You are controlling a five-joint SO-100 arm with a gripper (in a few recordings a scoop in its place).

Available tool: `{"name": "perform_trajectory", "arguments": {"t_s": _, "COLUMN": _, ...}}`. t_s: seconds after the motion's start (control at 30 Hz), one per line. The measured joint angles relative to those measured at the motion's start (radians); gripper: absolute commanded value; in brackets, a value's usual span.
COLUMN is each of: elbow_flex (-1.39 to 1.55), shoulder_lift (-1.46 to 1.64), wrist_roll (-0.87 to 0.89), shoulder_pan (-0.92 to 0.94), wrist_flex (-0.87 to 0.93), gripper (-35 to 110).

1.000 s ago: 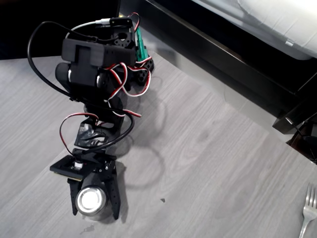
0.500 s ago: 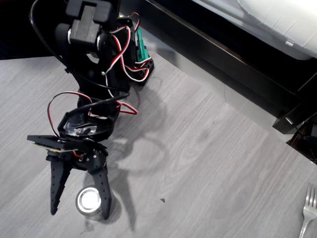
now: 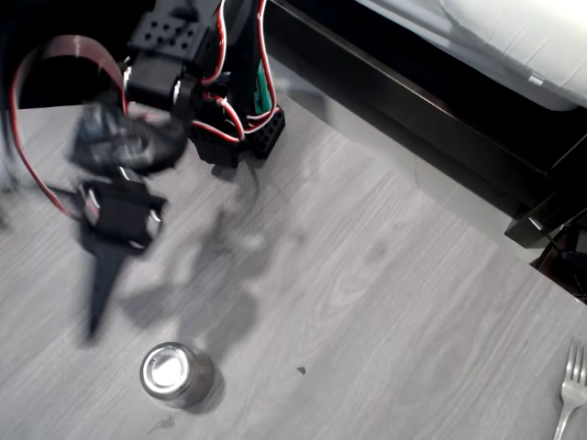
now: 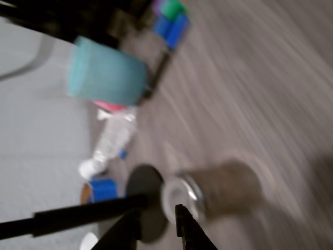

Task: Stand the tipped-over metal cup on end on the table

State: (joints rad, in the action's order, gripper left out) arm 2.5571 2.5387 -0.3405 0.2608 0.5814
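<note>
From overhead, the metal cup (image 3: pixel 171 373) stands on end on the table (image 3: pixel 385 302), a small shiny steel tumbler with a bright round top facing the camera and smooth curved sides throwing a soft shadow on the pale grey wood-grain laminate. My claw (image 3: pixel 101 293) hangs up and to the left of it, well apart and touching nothing; it is a smear of black plastic tapering to a thin point, too blurred for me to tell whether my fingers are spread or together. Red and white wires loop around my black servo joints higher in that view. A silver fork (image 3: pixel 570 390) lies at the table's lower right edge, tines pointing up the picture. In my wrist view everything is streaked: the cup (image 4: pixel 210 192) shows as a dull cylinder with a pale rim, my dark fingertips (image 4: pixel 190 229) sit at the bottom edge, and beyond lie a teal cup (image 4: pixel 104 73) and a clear plastic bottle (image 4: pixel 112 138).
</note>
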Motion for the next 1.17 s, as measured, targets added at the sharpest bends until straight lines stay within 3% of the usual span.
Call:
{"name": "perform_trajectory", "arguments": {"t_s": 0.13, "elbow_flex": 0.011, "shoulder_lift": 0.017, "wrist_roll": 0.135, "shoulder_pan": -0.032, "wrist_flex": 0.163, "gripper": 0}}
{"name": "perform_trajectory", "arguments": {"t_s": 0.33, "elbow_flex": 0.156, "shoulder_lift": 0.158, "wrist_roll": 0.256, "shoulder_pan": -0.106, "wrist_flex": 0.215, "gripper": 0}}
{"name": "perform_trajectory", "arguments": {"t_s": 0.73, "elbow_flex": 0.468, "shoulder_lift": 0.71, "wrist_roll": 0.29, "shoulder_pan": -0.167, "wrist_flex": 0.403, "gripper": 0}}
{"name": "perform_trajectory", "arguments": {"t_s": 1.17, "elbow_flex": 0.482, "shoulder_lift": 0.741, "wrist_roll": 0.287, "shoulder_pan": -0.15, "wrist_flex": 0.58, "gripper": 0}}
